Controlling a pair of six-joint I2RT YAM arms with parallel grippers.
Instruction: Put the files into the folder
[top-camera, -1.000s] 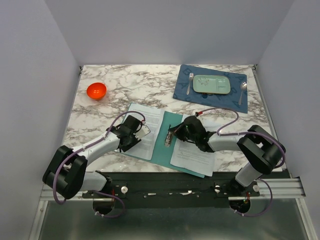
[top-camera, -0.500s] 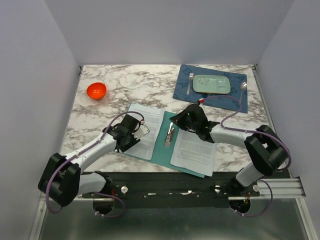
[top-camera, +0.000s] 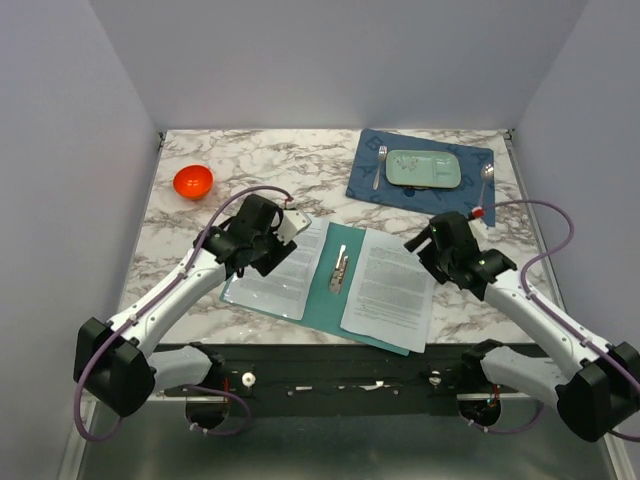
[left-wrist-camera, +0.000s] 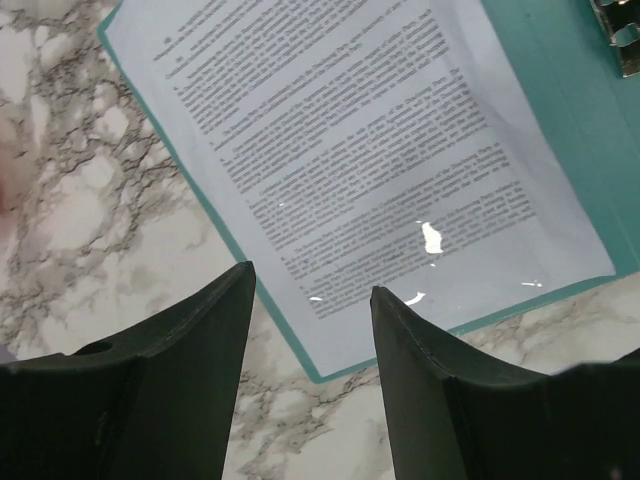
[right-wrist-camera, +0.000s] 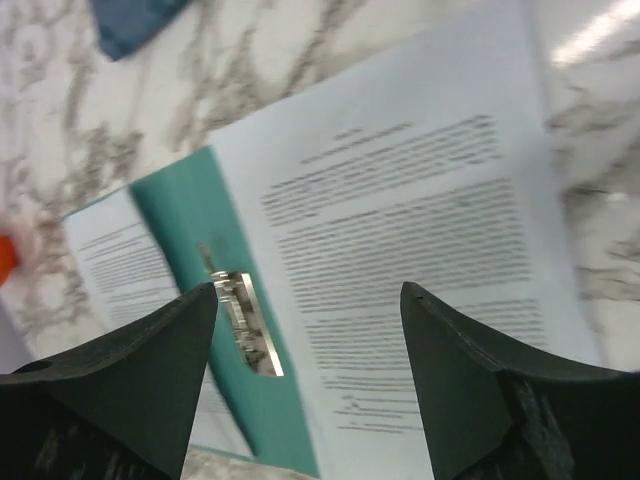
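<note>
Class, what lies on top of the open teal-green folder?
Two white printed paper sheets, one per leaf, flanking a small metal spine clip. The folder beneath is mostly hidden.

Teal folder (top-camera: 322, 292) lies open & flat on marble top (top-camera: 250, 175) near front edge, metal clip (top-camera: 340, 270) at spine. Files, one per leaf, face up w/ dense black text: left sheet (top-camera: 280, 268) glossy, right sheet (top-camera: 392, 288) matte.

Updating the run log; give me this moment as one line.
files: one sheet on each leaf | folder: open, flat | left claw: open, empty | right claw: open, empty
</note>
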